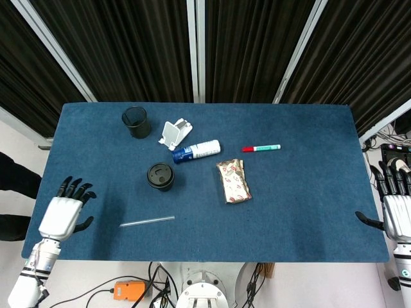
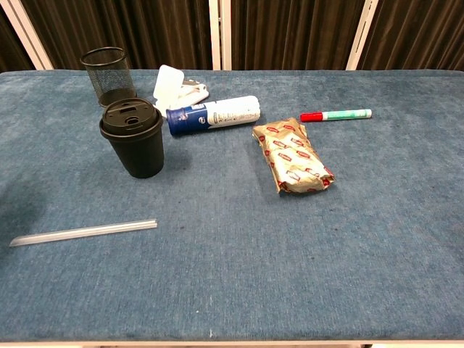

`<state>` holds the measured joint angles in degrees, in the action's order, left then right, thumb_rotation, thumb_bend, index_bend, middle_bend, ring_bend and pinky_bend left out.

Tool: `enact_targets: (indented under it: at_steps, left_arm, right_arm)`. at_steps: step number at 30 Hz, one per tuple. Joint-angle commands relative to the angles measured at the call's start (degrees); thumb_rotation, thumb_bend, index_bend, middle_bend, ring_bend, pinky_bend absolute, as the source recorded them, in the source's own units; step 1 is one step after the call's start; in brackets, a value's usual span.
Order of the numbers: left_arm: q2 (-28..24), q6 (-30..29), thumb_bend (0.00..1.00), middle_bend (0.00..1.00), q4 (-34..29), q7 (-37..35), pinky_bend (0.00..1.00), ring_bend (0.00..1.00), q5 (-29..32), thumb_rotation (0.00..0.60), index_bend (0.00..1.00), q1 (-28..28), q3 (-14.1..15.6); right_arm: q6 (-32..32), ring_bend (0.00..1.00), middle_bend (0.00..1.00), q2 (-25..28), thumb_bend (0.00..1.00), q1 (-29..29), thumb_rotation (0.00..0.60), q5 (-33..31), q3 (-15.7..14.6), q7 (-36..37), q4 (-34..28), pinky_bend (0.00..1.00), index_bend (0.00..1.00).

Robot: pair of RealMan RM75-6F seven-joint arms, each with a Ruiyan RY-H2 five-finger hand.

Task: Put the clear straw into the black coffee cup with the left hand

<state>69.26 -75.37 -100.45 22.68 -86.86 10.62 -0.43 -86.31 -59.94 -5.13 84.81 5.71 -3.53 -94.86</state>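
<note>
The clear straw [image 1: 147,221] lies flat on the blue table near the front edge, and the chest view shows the straw [image 2: 83,232] at the lower left. A black coffee cup [image 1: 160,176] with a lid stands upright behind it; the chest view has the cup [image 2: 133,139] at the left. My left hand [image 1: 63,215] hovers over the table's front left corner, fingers spread, holding nothing, well left of the straw. My right hand [image 1: 397,212] stays off the table's right edge, fingers straight and apart, empty. Neither hand shows in the chest view.
A black mesh pen holder [image 1: 136,122] stands at the back left. Beside it lie a white box [image 1: 174,133] and a blue-and-white tube [image 1: 196,151]. A snack packet [image 1: 233,181] sits mid-table, a red-capped green marker [image 1: 261,148] behind it.
</note>
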Motion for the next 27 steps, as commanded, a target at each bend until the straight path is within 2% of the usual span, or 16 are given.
enact_targets:
  at_steps: [1,7,14,19,27]
  left_arm:
    - [2.53,3.19,0.18,0.21,-1.3,3.05,0.0,0.1,0.14,0.6,0.38,1.97,0.85]
    - [7.92,8.02,0.2,0.21,-1.99,8.82,0.0,0.1,2.53,0.6,0.41,4.64,1.01]
    - [14.09,10.64,0.21,0.21,-2.77,18.18,0.0,0.1,10.03,0.6,0.42,7.04,-0.73]
    - [17.56,10.93,0.21,0.21,-2.89,22.36,0.0,0.1,13.87,0.6,0.44,8.64,-1.79]
    - [22.12,10.1,0.21,0.21,-2.21,26.13,0.0,0.1,16.57,0.6,0.47,10.86,-2.4]
  right_arm:
    - [0.43,0.0,0.01,-0.07,0.03,-0.15,0.6,-0.11,-0.08,-0.05,0.12,0.04,0.0]
    - [1.14,0.0,0.01,-0.1,0.03,-0.37,0.6,-0.57,-0.04,-0.13,0.2,0.04,0.0]
    - [1.63,0.0,0.01,0.06,0.03,-0.51,0.6,-1.0,0.06,-0.14,0.13,0.04,0.0]
    - [2.06,0.0,0.01,0.0,0.03,-0.64,0.6,-1.35,0.11,-0.01,0.3,0.04,0.0]
    - [2.74,0.0,0.01,-0.06,0.03,-0.93,0.6,-1.76,0.18,0.12,0.55,0.04,0.0]
